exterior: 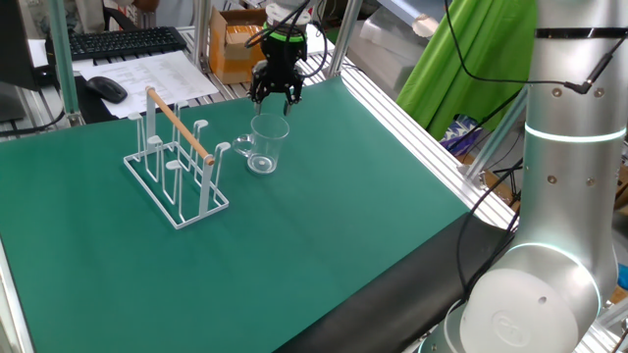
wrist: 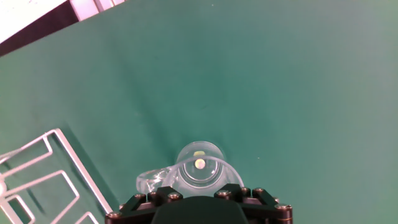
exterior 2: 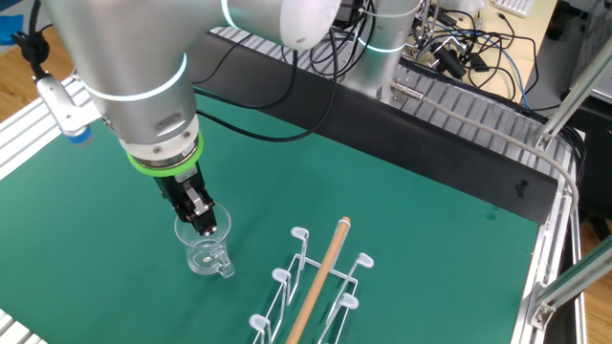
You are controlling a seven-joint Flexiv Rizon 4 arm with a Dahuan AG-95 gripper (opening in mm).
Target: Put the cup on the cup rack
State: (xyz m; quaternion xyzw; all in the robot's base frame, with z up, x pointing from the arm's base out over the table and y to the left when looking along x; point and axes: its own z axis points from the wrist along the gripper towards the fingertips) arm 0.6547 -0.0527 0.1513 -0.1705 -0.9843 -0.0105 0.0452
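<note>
The cup [exterior: 267, 143] is a clear glass mug standing upright on the green mat, its handle pointing toward the cup rack [exterior: 177, 162]. The rack is white wire with a wooden rod on top and stands just left of the cup. My gripper [exterior: 276, 98] hangs directly above the cup's mouth, jaws apart, holding nothing. In the other fixed view its fingertips [exterior 2: 203, 222] are at the rim of the cup [exterior 2: 204, 250], with the rack [exterior 2: 311, 282] to the right. The hand view looks straight down into the cup [wrist: 200, 167]; the rack's base [wrist: 43, 174] is at lower left.
The green mat [exterior: 324, 226] covers the table. Aluminium rails [exterior: 412, 127] run along its far edge. A keyboard, a mouse and papers [exterior: 147, 69] lie behind the rack, off the mat. The arm's silver base [exterior: 559, 196] stands at the right.
</note>
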